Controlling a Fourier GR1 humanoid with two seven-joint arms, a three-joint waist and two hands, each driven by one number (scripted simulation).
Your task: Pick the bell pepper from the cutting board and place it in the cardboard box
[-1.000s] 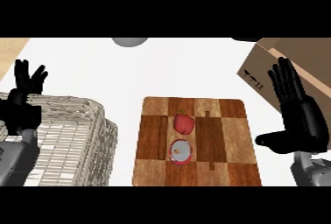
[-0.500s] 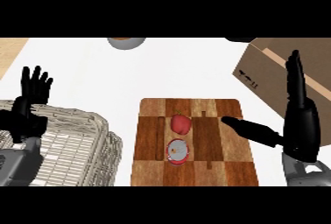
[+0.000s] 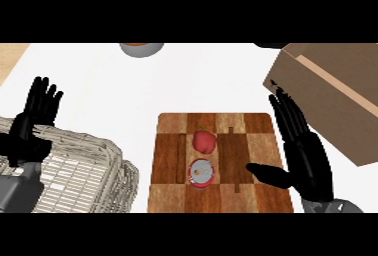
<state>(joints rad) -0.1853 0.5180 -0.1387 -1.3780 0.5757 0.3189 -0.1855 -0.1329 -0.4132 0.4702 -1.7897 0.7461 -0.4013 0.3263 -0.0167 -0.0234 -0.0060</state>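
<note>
A plain white worktop (image 3: 111, 85) fills the view, smooth and unmarked, with a strip of pale tan surface (image 3: 11, 57) showing at its far left corner. At the left, the left robot hand (image 3: 33, 120) stands open with its black fingers straight and pointing up, holding nothing, above a woven wicker basket (image 3: 81, 175) whose pale ribbed weave curves round the lower left corner. Near the top edge, left of centre, sits part of a round grey bowl (image 3: 140, 49) with something orange inside. In the middle lies a rectangular wooden cutting board (image 3: 177, 165), patterned in a checker of lighter and darker brown blocks with visible grain. On it rest two red objects: a rounded red bell pepper (image 3: 204, 141) toward the board's centre, and just below it, nearly touching, a red drink can with its silver top facing up. The right robot hand (image 3: 303, 150) is open over the board's right edge, fingers long and straight, thumb stretched out toward the pepper and the can but apart from them; it grips nothing. To the right stands an open cardboard box (image 3: 332, 100), matte brown, with a lighter flap edge running diagonally across it, set at an angle beside the board.
</note>
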